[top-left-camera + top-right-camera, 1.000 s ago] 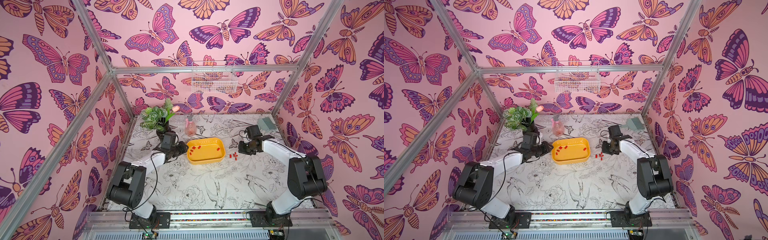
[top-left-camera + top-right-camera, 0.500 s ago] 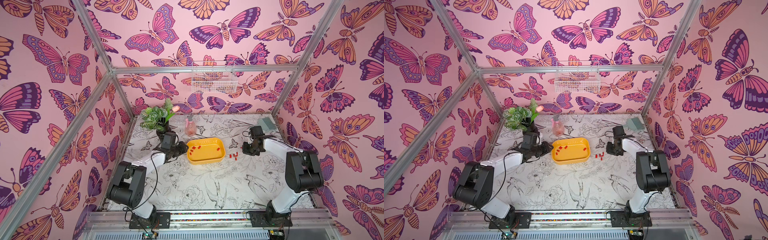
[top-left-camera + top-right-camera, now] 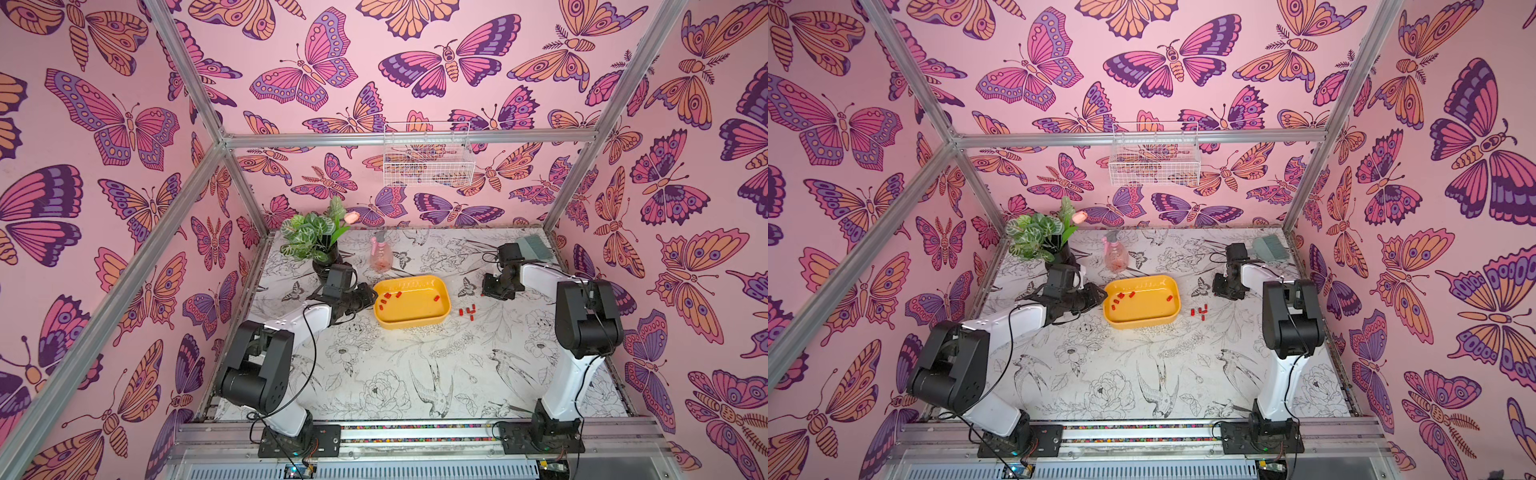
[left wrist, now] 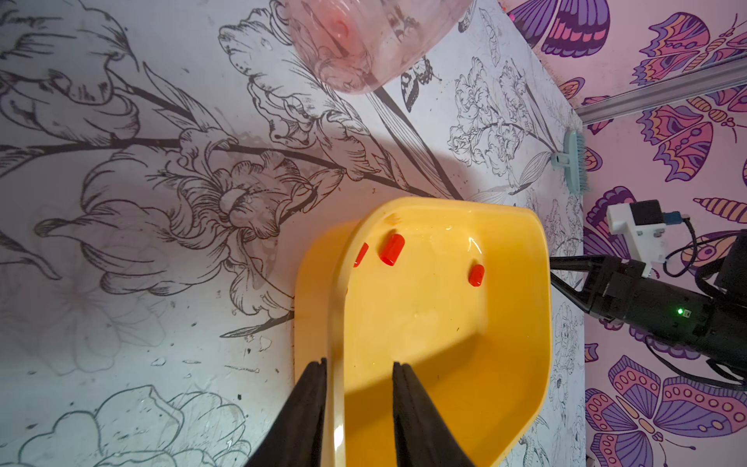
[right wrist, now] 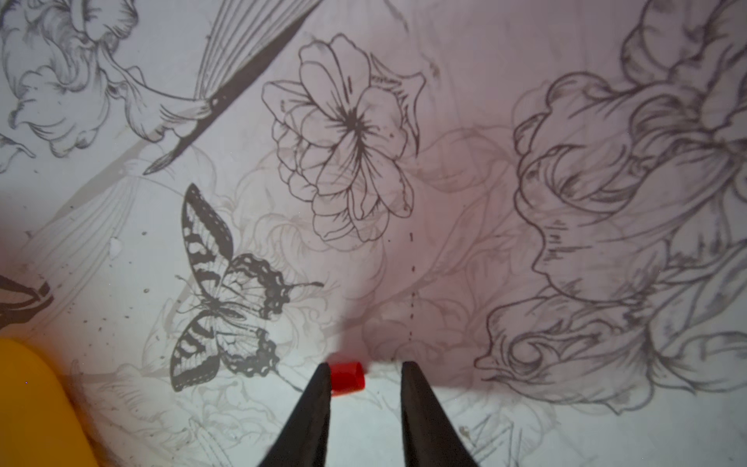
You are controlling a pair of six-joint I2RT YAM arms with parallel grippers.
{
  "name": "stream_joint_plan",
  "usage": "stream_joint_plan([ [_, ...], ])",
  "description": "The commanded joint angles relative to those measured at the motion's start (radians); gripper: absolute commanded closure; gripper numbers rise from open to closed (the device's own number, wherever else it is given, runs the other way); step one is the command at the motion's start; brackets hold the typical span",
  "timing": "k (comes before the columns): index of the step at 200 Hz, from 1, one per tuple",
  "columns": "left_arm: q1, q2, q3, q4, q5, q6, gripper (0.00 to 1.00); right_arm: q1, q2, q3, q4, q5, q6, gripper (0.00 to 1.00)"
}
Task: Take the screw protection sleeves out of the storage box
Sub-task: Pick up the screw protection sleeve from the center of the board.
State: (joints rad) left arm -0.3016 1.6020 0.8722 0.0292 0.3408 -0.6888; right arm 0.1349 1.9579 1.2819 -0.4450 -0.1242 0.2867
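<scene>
Over on the left, the potted plant (image 3: 311,237) stands in the back corner of the table (image 3: 415,374). Right in front of it the left gripper (image 4: 357,365) is down at the left end of the storage box (image 3: 411,323). The left wrist view shows it astride the rim, one finger outside the wall and the other inside over the yellow floor. The jaws are only partly apart, and whether they truly pinch that rim, I cannot tell. Just behind the box the pink spray bottle (image 3: 381,255) stands upright. Now the box itself, sitting mid-table: there are screw protection sleeves (image 3: 387,296) in it, a handful bunched near the left end and one alone toward the right end. Moving right, past the rim, a cluster of sleeves (image 3: 468,311) lies on the bare table just beside the box's right end. Further right comes the right gripper (image 5: 364,366), apart from that cluster and pointing down at the table. Its jaws are spread, and a red sleeve (image 5: 347,378), blurred, sits against one fingertip and clear of the other, so nothing is pinched. In the far right back corner a teal brush (image 3: 534,247) lies by the wall. High on the back wall hangs a white wire basket (image 3: 428,162).
</scene>
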Motion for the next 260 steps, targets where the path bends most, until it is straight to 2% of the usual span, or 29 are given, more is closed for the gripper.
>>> stream_joint_plan([
  [1, 0.003, 0.019, 0.022, 0.005, 0.015, 0.009, 0.67, -0.003, 0.015, 0.023, 0.000, -0.022, -0.009, 0.67],
  [65, 0.003, 0.014, 0.019, 0.005, 0.013, 0.009, 0.67, 0.000, 0.035, 0.043, -0.016, -0.059, -0.018, 0.72],
  [163, 0.004, 0.016, 0.019, 0.005, 0.013, 0.009, 0.67, 0.022, 0.043, 0.058, -0.040, -0.104, -0.023, 0.97],
  [205, 0.004, 0.016, 0.022, 0.005, 0.014, 0.011, 0.67, 0.025, -0.036, 0.008, -0.044, -0.152, -0.005, 0.99],
  [246, 0.003, 0.019, 0.024, 0.005, 0.015, 0.011, 0.67, 0.031, -0.072, -0.051, -0.033, -0.297, 0.020, 0.99],
  [260, 0.004, 0.017, 0.021, 0.005, 0.015, 0.011, 0.67, 0.038, -0.071, -0.052, -0.033, -0.313, 0.020, 0.98],
])
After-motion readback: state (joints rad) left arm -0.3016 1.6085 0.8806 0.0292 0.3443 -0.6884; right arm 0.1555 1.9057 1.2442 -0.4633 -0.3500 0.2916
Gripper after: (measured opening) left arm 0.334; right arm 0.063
